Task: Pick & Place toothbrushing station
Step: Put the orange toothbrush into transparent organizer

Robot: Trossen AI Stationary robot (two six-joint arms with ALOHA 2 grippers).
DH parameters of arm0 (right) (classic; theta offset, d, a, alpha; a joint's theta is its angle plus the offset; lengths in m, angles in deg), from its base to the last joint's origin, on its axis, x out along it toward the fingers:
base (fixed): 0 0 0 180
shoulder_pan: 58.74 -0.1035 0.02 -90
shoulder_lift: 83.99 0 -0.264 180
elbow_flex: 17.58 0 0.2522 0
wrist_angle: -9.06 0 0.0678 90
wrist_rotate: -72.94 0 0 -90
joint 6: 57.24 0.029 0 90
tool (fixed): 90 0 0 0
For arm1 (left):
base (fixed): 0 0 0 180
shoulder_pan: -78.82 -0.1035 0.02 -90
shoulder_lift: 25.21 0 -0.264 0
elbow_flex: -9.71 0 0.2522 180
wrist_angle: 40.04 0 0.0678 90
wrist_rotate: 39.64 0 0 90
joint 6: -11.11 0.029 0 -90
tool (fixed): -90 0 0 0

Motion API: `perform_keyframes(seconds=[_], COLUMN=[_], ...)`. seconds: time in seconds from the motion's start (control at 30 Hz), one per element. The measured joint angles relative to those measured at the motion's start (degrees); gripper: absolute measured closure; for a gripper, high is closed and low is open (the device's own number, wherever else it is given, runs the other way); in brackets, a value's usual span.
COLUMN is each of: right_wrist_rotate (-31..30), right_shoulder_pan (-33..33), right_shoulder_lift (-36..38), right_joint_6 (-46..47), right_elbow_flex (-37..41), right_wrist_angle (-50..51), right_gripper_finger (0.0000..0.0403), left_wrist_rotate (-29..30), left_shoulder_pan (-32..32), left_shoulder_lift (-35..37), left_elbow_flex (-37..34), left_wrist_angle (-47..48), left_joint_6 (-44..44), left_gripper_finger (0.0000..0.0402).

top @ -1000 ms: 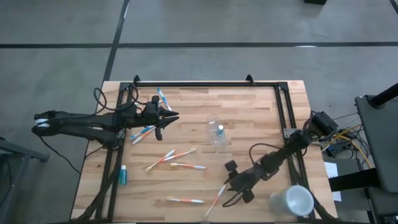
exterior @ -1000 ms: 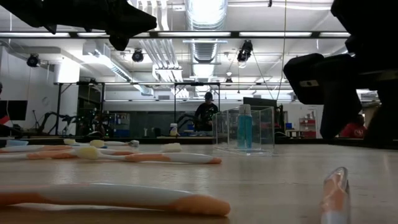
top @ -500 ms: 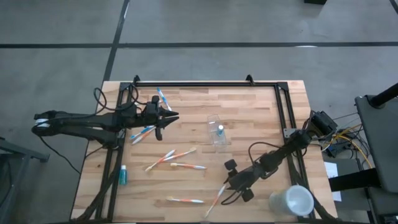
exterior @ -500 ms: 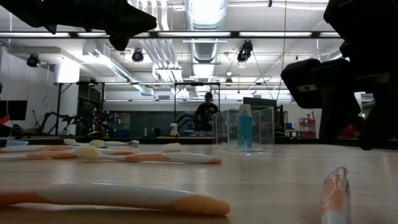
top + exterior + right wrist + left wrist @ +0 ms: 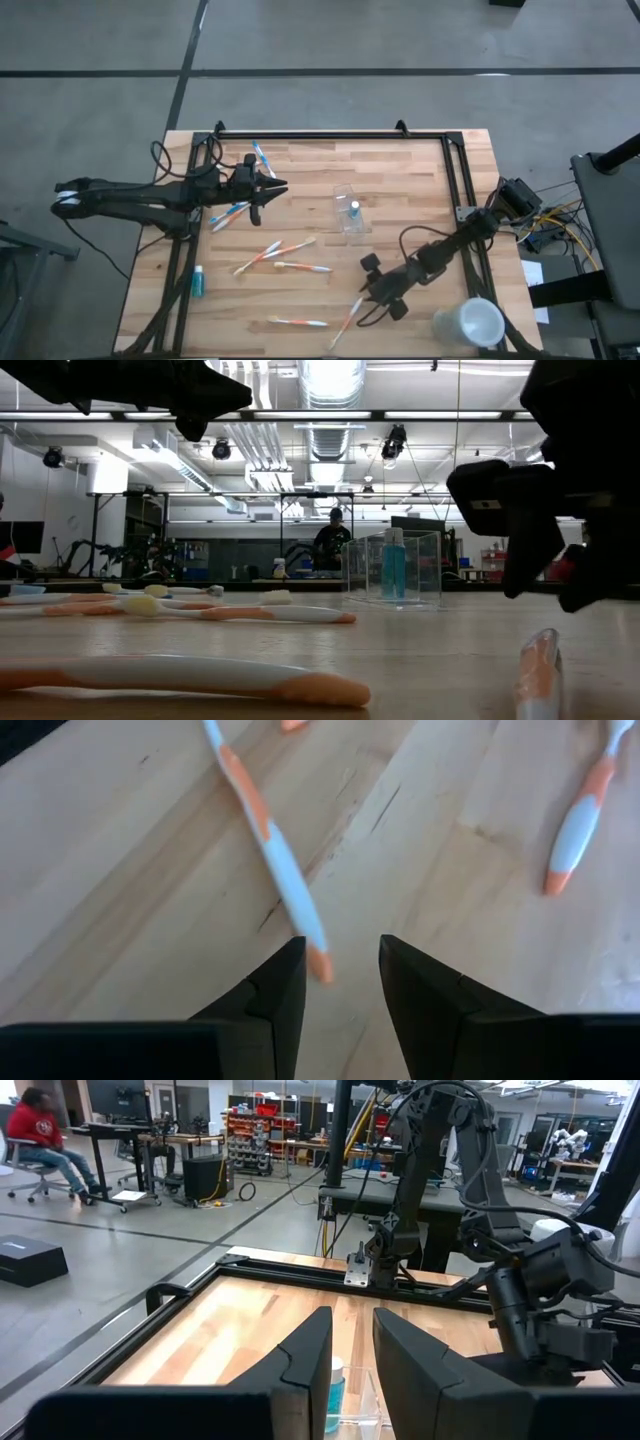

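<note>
Over the last second the right claw (image 5: 377, 288) has crept a little further in from the near right corner toward the orange-and-white toothbrush (image 5: 348, 319) lying near the front edge of the tabletop (image 5: 420, 180); nothing else has shifted; the left arm has kept its place. In the right wrist view the claw's fingers (image 5: 268, 990) stand apart with the end of that toothbrush (image 5: 268, 850) just ahead of the gap between them, so the claw is open and grips nothing.

The left claw (image 5: 268, 190) hangs above the far left part of the tabletop, its fingers (image 5: 305, 1365) parted with a narrow gap and nothing held; it waits.

As to progress, the clear plastic cup (image 5: 349, 209) stands near the middle of the tabletop and holds one blue item upright (image 5: 393, 565), a tube or a brush, I cannot tell which; that looks like the only piece placed so far. Left to do, by my judgement: the pair of toothbrushes left of centre (image 5: 272, 253), the one beside them (image 5: 302, 267), the one at the front (image 5: 297, 322), the blue-handled group at the far left (image 5: 262, 158), and the small blue tube (image 5: 199, 281) at the left edge; all lie flat and well apart from the cup. The large white cup (image 5: 468, 324) sits at the near right corner, untouched. The task seems barely begun.
</note>
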Motion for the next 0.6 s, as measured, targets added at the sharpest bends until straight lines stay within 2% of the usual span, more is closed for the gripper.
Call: perform_keyframes(seconds=[0.2,0.3,0.47,0.6], right_wrist_rotate=[-0.4,-2.6,-5.7,-11.9], right_shoulder_pan=[0.1,0.2,0.5,0.6], right_shoulder_lift=[0.2,1.3,6.3,12.8], right_joint_6=[-2.0,-2.0,-3.4,-2.9], right_elbow_flex=[-1.5,-2.6,-1.8,-0.3], right_wrist_angle=[-2.7,-2.7,-0.4,2.5], right_gripper_finger=[0.0281,0.0288,0.0301,0.0308], left_wrist_rotate=[0.0,0.0,0.0,0.0], left_shoulder_pan=[0.0,0.0,0.0,0.0], left_shoulder_lift=[0.0,0.0,0.0,0.0], left_elbow_flex=[0.0,0.0,0.0,0.0], left_wrist_angle=[0.0,-0.1,-0.4,-1.2], left_joint_6=[0.0,0.0,0.0,0.0], left_gripper_finger=[0.0321,0.0321,0.0321,0.0321])
